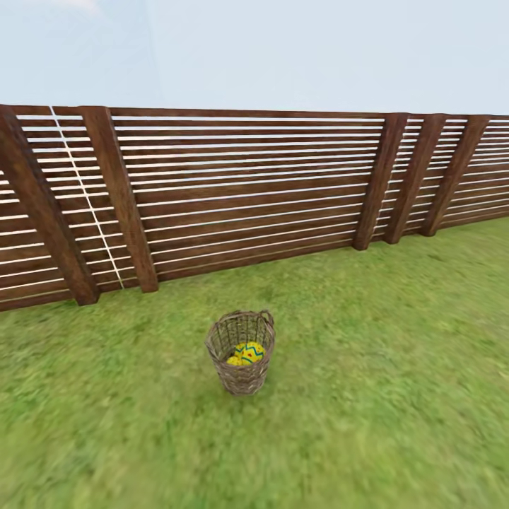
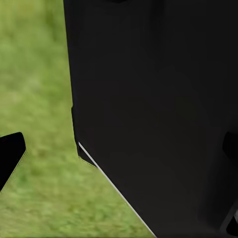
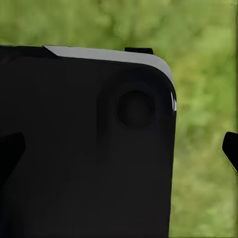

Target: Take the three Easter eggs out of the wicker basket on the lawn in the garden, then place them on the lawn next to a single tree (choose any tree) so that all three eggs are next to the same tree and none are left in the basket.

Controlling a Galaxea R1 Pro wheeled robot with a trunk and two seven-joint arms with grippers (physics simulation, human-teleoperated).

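The wicker basket [image 1: 241, 382] stands upright on the lawn [image 1: 396, 410], a little ahead of me in the head view. Yellow Easter eggs [image 1: 249, 352] with blue zigzag bands lie inside it; I make out two, and the basket wall may hide a third. In the left wrist view my left gripper [image 2: 119, 148] has its fingertips [image 2: 10, 154] far apart, with a black part of the robot's body behind them and grass below. My right gripper [image 3: 119, 151] is likewise spread, one fingertip [image 3: 231, 150] over blurred grass. Both are open and hold nothing. The tree is out of view.
A tall brown slatted wooden fence [image 1: 247, 191] with slanted posts runs across behind the basket, a few basket widths beyond it. Grass stretches all round the basket, to the left, right and toward me.
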